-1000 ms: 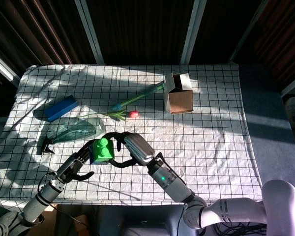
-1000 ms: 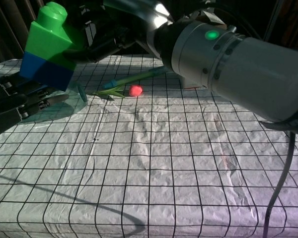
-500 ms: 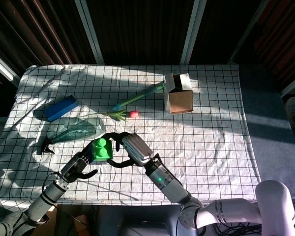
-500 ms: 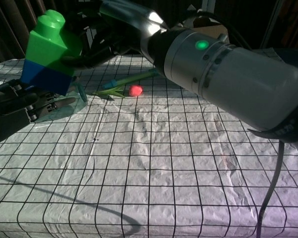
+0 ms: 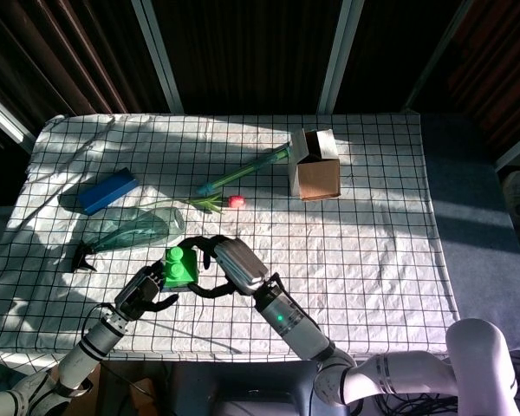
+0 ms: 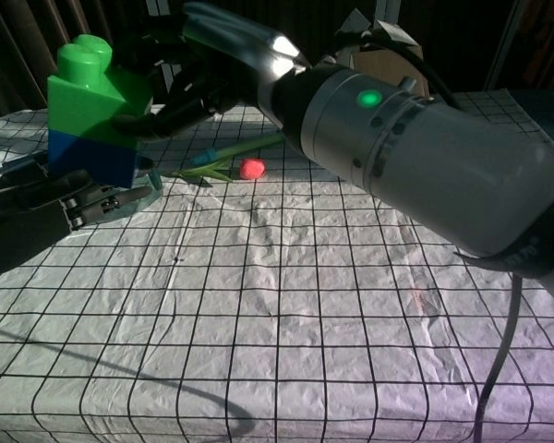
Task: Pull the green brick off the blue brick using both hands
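Note:
The green brick (image 5: 180,266) (image 6: 98,89) sits stacked on the blue brick (image 6: 92,157), both lifted above the checked cloth at the front left. My right hand (image 5: 224,263) (image 6: 189,78) grips the stack from the right, its dark fingers wrapped on the green brick. My left hand (image 5: 144,292) (image 6: 51,208) reaches in from the left, its fingers spread just beneath and beside the blue brick; I cannot tell whether they touch it. In the head view the blue brick is almost hidden under the green one.
On the cloth lie a clear green spray bottle, a pink tulip (image 5: 235,201) (image 6: 252,168) with a long green stem (image 5: 243,173), a flat blue box (image 5: 108,191) and an open cardboard box (image 5: 315,165). The bottle's black spray head lies near the left edge.
The left hand has moved in toward the blue brick. The right hand has turned the stack more upright.

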Controlling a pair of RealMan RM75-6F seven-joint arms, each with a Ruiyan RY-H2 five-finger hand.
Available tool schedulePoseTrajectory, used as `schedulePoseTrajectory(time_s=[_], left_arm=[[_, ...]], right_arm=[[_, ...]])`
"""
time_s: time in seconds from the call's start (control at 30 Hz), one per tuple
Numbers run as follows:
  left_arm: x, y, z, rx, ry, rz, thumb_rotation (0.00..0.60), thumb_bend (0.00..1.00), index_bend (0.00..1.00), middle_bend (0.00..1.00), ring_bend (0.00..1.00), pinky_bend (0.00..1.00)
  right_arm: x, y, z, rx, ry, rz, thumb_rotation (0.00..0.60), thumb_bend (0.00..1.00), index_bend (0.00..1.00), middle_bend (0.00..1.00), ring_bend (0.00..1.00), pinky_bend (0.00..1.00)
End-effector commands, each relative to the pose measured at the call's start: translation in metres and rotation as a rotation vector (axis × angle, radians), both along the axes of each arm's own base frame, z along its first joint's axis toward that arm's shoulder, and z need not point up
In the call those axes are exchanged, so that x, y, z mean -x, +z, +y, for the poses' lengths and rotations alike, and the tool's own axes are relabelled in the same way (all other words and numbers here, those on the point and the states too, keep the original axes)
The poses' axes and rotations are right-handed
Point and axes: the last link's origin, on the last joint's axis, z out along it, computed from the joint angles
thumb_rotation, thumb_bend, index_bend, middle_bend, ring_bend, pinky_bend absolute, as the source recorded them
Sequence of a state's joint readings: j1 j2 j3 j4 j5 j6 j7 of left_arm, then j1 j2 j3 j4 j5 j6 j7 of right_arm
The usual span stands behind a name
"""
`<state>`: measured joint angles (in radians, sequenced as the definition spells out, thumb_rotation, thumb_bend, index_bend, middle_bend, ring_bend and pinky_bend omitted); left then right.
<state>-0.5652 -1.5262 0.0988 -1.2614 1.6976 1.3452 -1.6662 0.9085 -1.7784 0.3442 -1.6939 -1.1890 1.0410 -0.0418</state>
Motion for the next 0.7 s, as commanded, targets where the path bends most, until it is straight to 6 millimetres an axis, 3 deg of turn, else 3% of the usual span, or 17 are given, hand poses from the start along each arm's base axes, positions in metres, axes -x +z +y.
schedulePoseTrajectory(time_s=[0.03,0.23,0.5,0.7], left_arm=[[-0.0011,-0.0008,-0.0003,0.005,0.003,-0.007,0.6,0.27,0.37,0.34,0.0,0.0],[-0.0012,-0.0013,-0.0003,-0.002,0.033,-0.014,0.6,0.3,0.46,0.45,0.06,0.0],[-0.0024,-0.0018,0.0013,0.012,0.077,-0.015,0.6,0.53,0.67,0.67,0.24,0.06],[-0.0027,-0.0009,0.0011,0.016,0.086,-0.015,0.6,0.63,0.71,0.72,0.29,0.08]], right_arm=[[0.0004,-0.001,0.0002,0.005,0.001,0.003,0.6,0.4,0.86,0.63,0.53,0.34],[0.0016,-0.0028,0.0005,0.007,0.002,0.009,0.6,0.4,0.86,0.63,0.53,0.34],[0.0035,-0.001,-0.0008,0.009,-0.002,0.003,0.6,0.4,0.86,0.63,0.53,0.34],[0.004,0.0001,-0.0018,0.011,-0.005,0.0,0.6,0.4,0.86,0.63,0.53,0.34]])
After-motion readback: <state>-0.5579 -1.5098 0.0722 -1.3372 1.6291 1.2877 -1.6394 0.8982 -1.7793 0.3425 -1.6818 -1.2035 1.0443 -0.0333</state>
